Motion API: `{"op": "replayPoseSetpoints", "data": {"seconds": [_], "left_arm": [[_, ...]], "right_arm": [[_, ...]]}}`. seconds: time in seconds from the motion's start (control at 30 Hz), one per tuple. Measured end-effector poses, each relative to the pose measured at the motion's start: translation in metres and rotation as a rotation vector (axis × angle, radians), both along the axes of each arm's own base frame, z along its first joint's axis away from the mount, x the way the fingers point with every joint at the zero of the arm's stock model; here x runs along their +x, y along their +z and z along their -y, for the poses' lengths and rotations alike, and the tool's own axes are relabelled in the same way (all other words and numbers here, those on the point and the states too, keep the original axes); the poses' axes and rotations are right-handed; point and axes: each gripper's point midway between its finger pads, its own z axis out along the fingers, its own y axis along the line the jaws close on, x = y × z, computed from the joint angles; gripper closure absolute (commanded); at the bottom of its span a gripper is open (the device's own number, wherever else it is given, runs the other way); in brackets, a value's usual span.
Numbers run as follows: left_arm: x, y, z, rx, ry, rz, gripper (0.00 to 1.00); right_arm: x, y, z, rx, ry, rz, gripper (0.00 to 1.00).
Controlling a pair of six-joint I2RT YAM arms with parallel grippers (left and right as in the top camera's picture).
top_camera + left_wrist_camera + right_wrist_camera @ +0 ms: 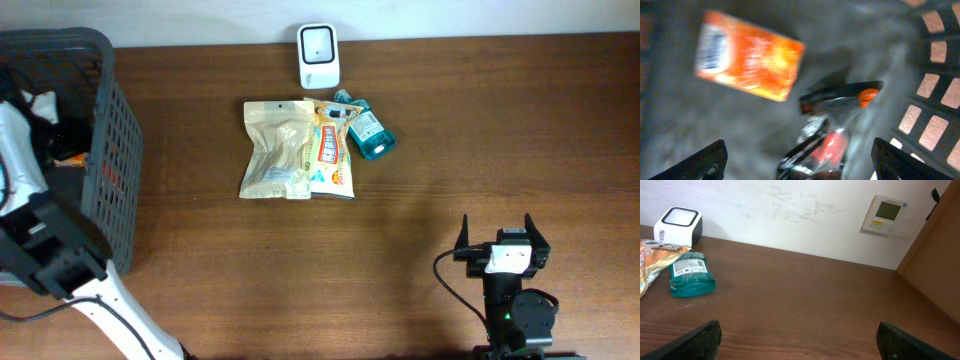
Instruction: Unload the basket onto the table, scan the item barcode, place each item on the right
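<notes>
In the left wrist view my left gripper (800, 152) is down inside the dark basket, open, its fingers wide apart. A crinkly clear packet with black and red print (827, 140) lies between them, touching neither. An orange packet (750, 55) lies further off on the basket floor. This view is blurred. The white scanner (318, 55) stands at the table's far edge, also visible as the scanner (677, 225) in the right wrist view. My right gripper (497, 235) hangs open over bare table at the front right, nothing between its fingers (700, 340).
The grey mesh basket (110, 150) stands at the left edge. A beige pouch (277, 150), an orange snack packet (332, 150) and a teal bottle (367, 130) lie in front of the scanner. A wall thermostat (888, 214) shows behind the table.
</notes>
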Motion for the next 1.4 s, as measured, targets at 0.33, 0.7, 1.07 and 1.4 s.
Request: {"op": "replayPoseSetpoints", "data": {"seconds": [0.33,0.7,1.07,1.4], "left_arm": [[0.008,-0.033,0.034,-0.039,-0.108,-0.081,0.21],[-0.002,-0.047,0.024,0.001,-0.113,-0.148,0.70],[-0.010,-0.047,0.027,-0.017,-0.111,-0.179,0.50],[-0.026,-0.013,0.002,-0.084,-0.007,-0.081,0.46]], "right_arm": [[0.000,0.000,0.000,0.000,0.000,0.000,0.02],[0.000,0.000,0.000,0.000,0.000,0.000,0.02],[0.000,0.000,0.000,0.001,0.000,0.000,0.02],[0.000,0.000,0.000,0.000,0.000,0.000,0.02]]}}
